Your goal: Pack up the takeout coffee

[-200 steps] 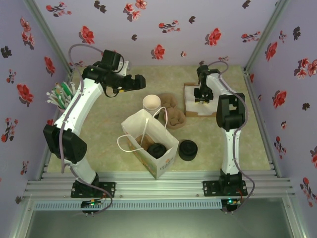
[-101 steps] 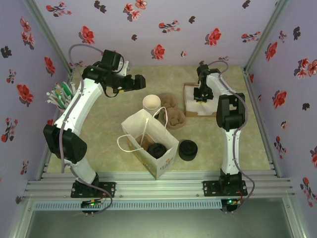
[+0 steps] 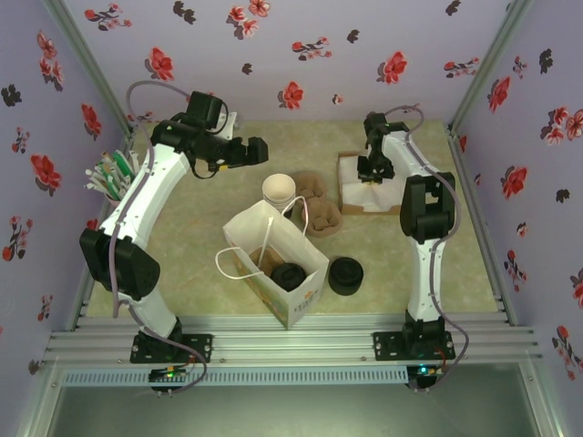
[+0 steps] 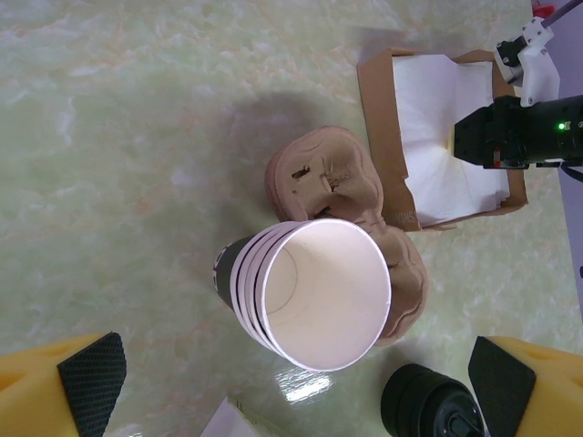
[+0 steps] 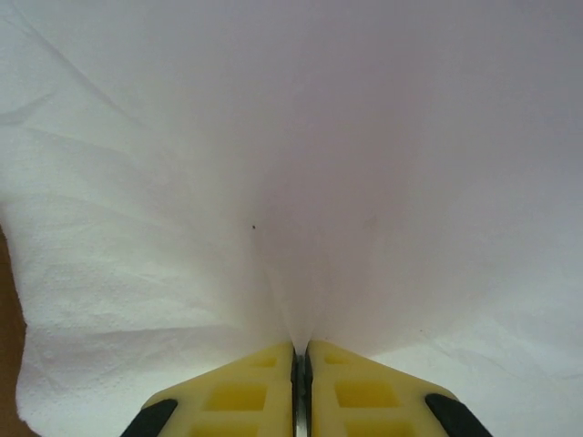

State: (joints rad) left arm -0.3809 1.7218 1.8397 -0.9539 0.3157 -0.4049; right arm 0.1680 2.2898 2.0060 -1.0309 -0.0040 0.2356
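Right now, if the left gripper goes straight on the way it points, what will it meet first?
Probably the stack of paper cups, which sits centred ahead of the open left gripper; depth is hard to judge.

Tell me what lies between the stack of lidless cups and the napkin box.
Brown pulp cup carriers fill that stretch, right beside the cup stack and reaching close to the napkin box. The left wrist view shows it plainly.

Figure: one paper bag (image 3: 278, 264), one lidded coffee cup (image 3: 290, 275), one stack of spare lids (image 3: 345, 275). One stack of lidless cups (image 4: 310, 291), seemingly four nested; one napkin box (image 4: 376, 137).
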